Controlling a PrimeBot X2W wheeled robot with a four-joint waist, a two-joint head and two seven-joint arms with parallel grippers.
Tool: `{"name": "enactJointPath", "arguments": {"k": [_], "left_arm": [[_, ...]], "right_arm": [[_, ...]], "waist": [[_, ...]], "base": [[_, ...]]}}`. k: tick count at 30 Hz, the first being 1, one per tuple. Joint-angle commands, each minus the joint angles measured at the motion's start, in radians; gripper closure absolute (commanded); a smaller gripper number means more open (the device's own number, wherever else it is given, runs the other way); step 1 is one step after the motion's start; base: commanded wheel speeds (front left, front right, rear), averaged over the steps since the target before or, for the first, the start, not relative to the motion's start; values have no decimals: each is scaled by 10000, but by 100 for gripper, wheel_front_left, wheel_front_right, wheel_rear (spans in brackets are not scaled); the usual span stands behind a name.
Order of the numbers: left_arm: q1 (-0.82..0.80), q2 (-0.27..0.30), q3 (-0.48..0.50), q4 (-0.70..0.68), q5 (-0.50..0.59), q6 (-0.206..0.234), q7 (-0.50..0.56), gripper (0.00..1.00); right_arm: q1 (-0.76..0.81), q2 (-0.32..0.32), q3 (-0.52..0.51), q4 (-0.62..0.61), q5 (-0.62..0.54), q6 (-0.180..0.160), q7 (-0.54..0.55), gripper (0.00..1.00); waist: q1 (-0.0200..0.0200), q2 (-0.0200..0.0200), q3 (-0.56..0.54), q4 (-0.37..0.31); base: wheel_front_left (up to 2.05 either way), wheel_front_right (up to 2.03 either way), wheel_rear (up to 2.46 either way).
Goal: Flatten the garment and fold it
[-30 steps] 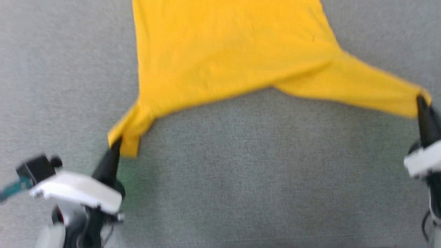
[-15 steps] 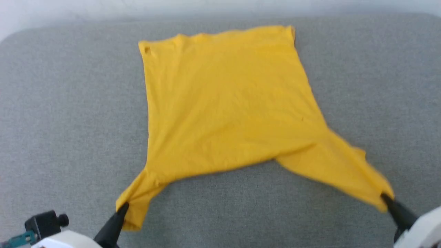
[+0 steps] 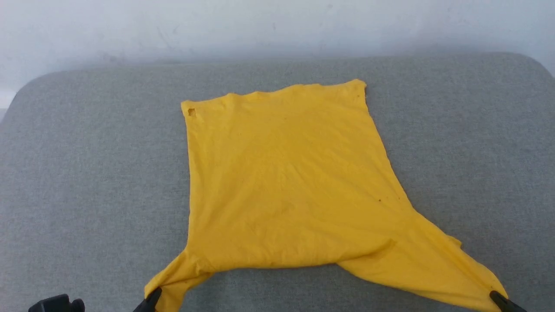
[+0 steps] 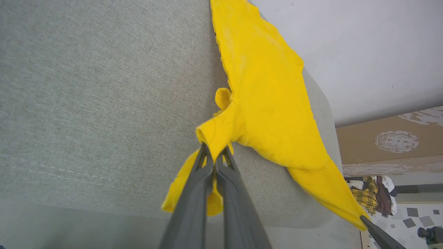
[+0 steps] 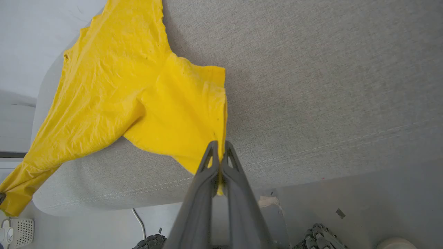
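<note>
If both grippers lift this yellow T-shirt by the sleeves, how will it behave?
Likely floppy: the garment bunches at the left gripper. Probably light: thin cloth pulls into a point toward the right gripper. Lifted, it should drape, not hold shape.

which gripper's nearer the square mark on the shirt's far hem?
Left. The left gripper pinches the garment at the sleeve on the same side as the mark; the right gripper pinches the opposite sleeve, farther.

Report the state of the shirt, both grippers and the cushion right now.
T-shirt: plain yellow side up, spread on the cushion, lightly creased, near corners stretched outward.
Left gripper: shut on the T-shirt's near left corner.
Right gripper: shut on the T-shirt's near right corner.
Cushion: flat, grey, carrying the T-shirt.
</note>
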Motion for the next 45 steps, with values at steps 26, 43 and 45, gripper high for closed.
{"name": "enactJointPath", "arguments": {"k": [26, 43, 45], "left_arm": [[-1880, 165, -1242, -819, 1908, -313, -497, 100], [-3615, 64, -2105, -1125, 2536, -871, -490, 100], [-3791, 22, -2182, -1123, 2569, -931, -511, 100]], "right_arm": [[-4240, -1180, 551, 389, -2596, -9, -2568, 0], [-11571, -2055, 1873, 3977, -4084, -9, 535, 0], [-12143, -2016, 1847, 4360, -4385, -9, 630, 0]], "waist": [[2, 0, 1300, 535], [2, 0, 3904, 1420], [2, 0, 4193, 1510]], "base": [[0, 0, 0], [0, 0, 0], [0, 0, 0]]}}
